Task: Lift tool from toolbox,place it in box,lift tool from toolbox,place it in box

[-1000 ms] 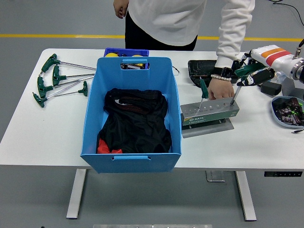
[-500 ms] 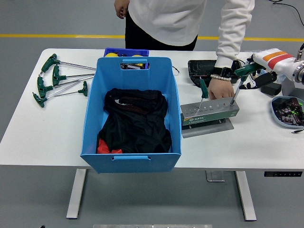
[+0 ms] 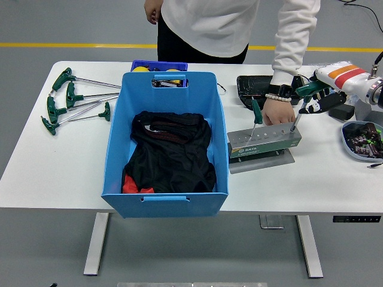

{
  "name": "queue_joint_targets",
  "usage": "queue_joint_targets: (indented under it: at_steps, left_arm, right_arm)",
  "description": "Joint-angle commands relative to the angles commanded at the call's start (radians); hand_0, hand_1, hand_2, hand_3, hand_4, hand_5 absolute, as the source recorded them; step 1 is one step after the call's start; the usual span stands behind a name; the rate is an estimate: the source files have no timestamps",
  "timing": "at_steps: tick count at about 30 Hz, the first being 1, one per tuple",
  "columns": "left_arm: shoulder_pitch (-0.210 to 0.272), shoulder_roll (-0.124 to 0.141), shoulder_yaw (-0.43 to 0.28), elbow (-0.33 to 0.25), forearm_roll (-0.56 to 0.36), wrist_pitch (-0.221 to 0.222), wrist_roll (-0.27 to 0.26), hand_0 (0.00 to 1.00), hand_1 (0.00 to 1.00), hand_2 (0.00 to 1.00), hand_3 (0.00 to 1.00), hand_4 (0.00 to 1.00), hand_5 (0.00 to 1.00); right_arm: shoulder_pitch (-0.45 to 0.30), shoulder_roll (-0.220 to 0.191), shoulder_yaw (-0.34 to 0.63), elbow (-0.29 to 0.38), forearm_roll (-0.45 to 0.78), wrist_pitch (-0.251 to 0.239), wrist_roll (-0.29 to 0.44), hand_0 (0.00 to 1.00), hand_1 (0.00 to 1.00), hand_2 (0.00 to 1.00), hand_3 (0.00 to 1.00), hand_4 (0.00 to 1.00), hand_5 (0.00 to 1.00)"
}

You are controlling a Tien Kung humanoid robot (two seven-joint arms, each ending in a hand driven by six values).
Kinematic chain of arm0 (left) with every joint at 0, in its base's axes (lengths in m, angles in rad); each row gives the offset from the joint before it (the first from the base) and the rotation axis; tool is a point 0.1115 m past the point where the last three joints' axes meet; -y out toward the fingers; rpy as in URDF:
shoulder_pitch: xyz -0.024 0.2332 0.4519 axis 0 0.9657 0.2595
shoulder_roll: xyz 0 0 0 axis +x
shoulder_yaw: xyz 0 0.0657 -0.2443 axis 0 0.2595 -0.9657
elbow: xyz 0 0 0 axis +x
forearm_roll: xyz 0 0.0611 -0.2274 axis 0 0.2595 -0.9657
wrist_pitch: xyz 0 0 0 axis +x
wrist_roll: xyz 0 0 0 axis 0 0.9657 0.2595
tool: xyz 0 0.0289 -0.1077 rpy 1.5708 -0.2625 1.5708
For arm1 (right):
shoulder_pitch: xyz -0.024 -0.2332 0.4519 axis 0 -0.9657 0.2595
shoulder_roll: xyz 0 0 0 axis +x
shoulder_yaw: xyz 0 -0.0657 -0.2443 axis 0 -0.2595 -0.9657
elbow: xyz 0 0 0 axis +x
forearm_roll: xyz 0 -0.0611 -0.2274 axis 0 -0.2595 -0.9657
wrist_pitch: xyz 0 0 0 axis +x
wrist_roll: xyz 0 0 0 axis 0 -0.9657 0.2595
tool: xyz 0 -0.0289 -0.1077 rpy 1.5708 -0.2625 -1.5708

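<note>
Two green-handled wrenches are seen upright in the toolbox (image 3: 264, 143), one (image 3: 302, 98) grasped at its handle by the right hand (image 3: 317, 98), its shaft below in the holder, so no lift is judged finished and the blue box (image 3: 164, 140), well left, awaits both.

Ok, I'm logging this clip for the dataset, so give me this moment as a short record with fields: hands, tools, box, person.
right hand: right hand curled on the green handle of the T-handle tool, whose tip is in the rack
left hand: not in view
tool rack: grey tool rack right of the box, a second green-handled tool standing in it
box: blue box mid-table, holding dark cloth
loose tools: five green T-handle tools lying on the table left of the box
person: person's hand resting on the rack
</note>
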Motion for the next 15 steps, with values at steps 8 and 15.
queue_joint_targets:
  at_steps: [8, 15]
  left_arm:
    - [-0.001, 0.000, 0.001, 0.000, 0.001, 0.000, 0.001, 0.745, 0.727, 0.798, 0.773, 0.735, 0.607]
    - [-0.002, -0.001, -0.002, 0.000, 0.004, 0.000, 0.001, 0.745, 0.727, 0.798, 0.774, 0.734, 0.607]
  right_arm:
    - [-0.004, 0.007, 0.002, -0.013, 0.006, -0.009, 0.003, 0.273, 0.225, 0.233, 0.247, 0.998, 0.688]
    - [-0.009, 0.018, 0.010, -0.046, 0.009, -0.050, 0.024, 0.087, 0.101, 0.144, 0.149, 0.998, 0.690]
